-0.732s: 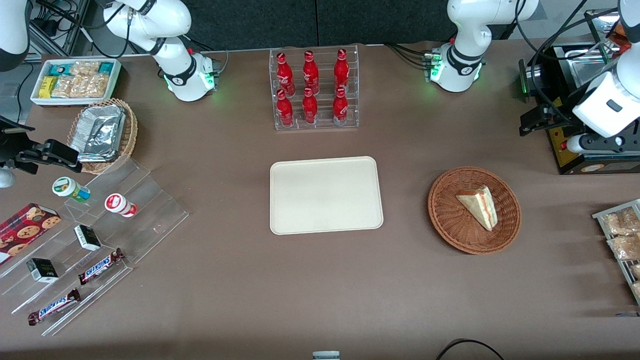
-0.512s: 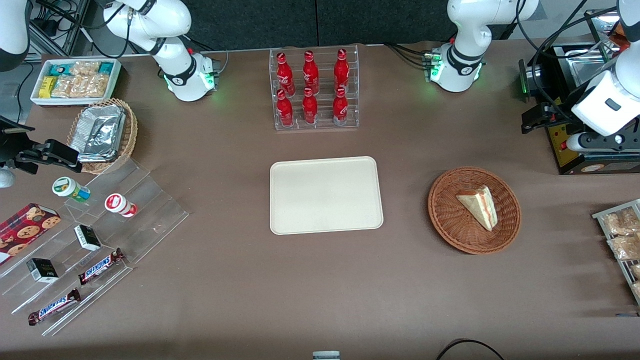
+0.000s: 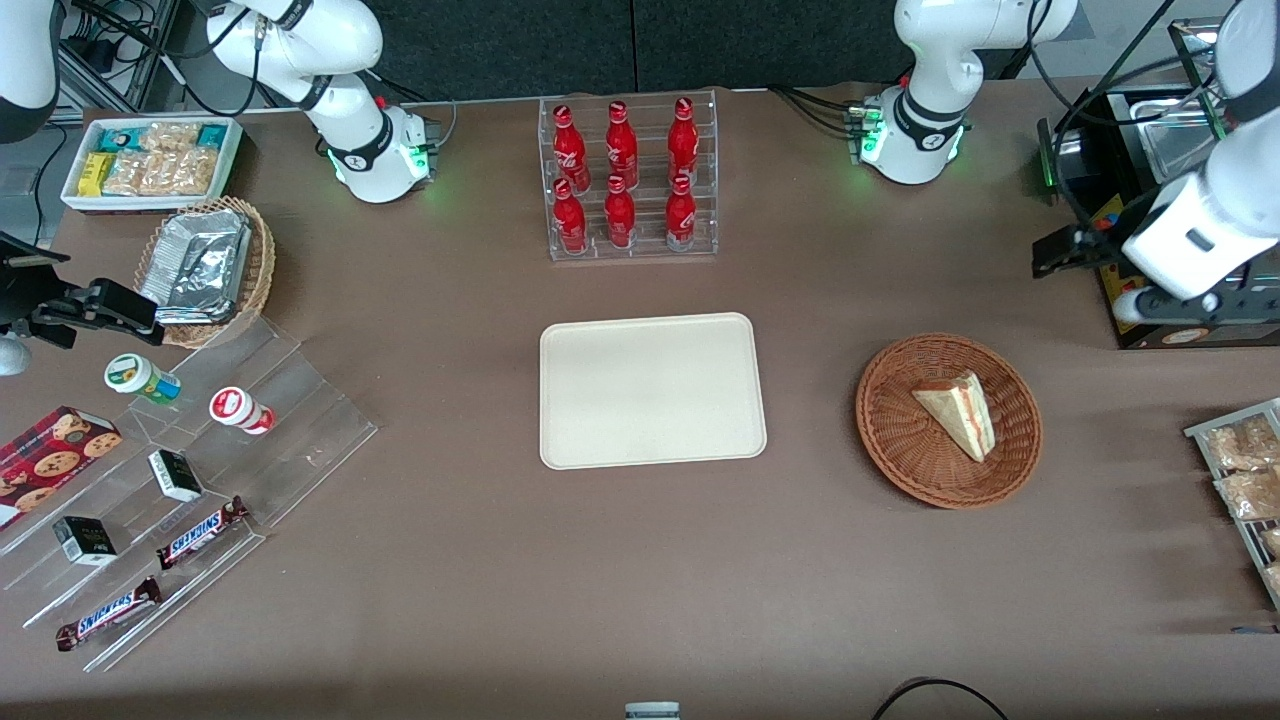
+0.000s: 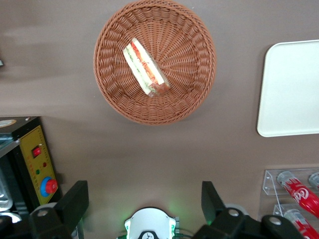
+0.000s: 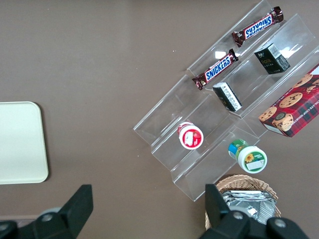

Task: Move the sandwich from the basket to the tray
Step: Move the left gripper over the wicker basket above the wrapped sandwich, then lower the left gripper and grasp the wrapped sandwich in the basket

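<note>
Front view, tray: the flat cream-beige rectangular plastic tray (image 3: 652,390) lies mid-table.
Basket: the round reddish-brown wicker basket (image 3: 900,455) lies beside it, toward the working arm's end.
Gripper: the left gripper (image 4: 142,201) hovers spread wide, farther from the front camera than the basket.
Sandwich: the pale triangular sandwich with pink filling (image 3: 958,411) rests in the basket.

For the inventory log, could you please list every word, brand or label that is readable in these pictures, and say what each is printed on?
"SNICKERS": chocolate bar on the clear acrylic stand.
"SNICKERS": second chocolate bar, nearer the front camera.
Red bottles: white script, too small to read.
Cookie box, small black boxes, round tubs: print unreadable.
The pincer, open, hangs above the table, not yet over the basket; it bears no text.
</note>
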